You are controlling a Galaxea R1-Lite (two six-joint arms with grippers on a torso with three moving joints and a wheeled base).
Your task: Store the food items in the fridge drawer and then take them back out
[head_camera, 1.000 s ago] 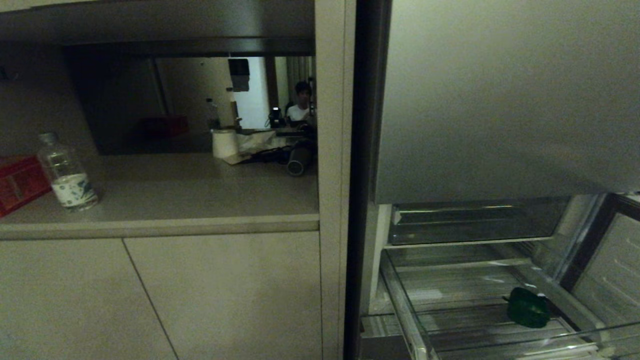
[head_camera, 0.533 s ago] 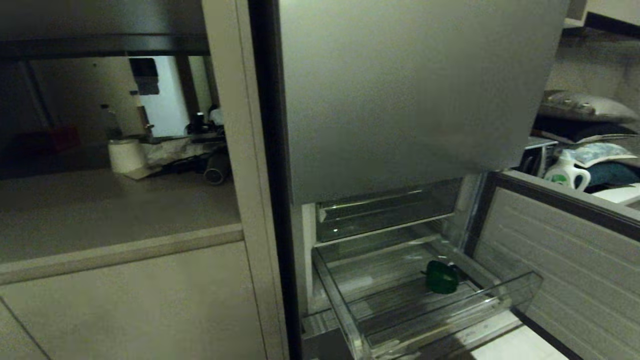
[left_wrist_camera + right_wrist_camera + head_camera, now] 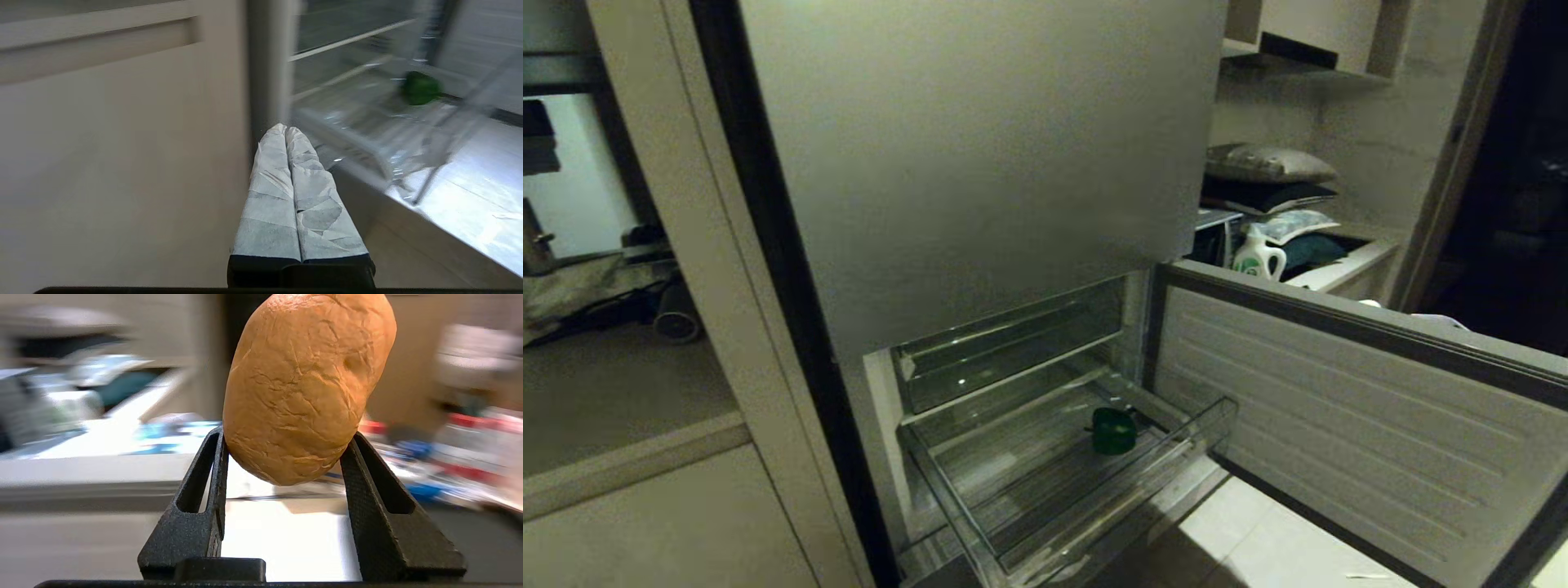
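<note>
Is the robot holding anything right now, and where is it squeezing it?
Yes. The right gripper holds the potato, its jaws squeezing the two sides of the lower end. The left gripper is shut and holds nothing.

The potato has a matt, tan skin, rough with fine creases and one dimple. The right gripper's fingers look like black, grainy plastic. The left gripper's fingers are wrapped in crinkled pale cloth tape. The fridge drawer has a white ribbed plastic inner face and a clear, shiny plastic bin, where the green item looks glossy. The top door is brushed grey metal.
</note>
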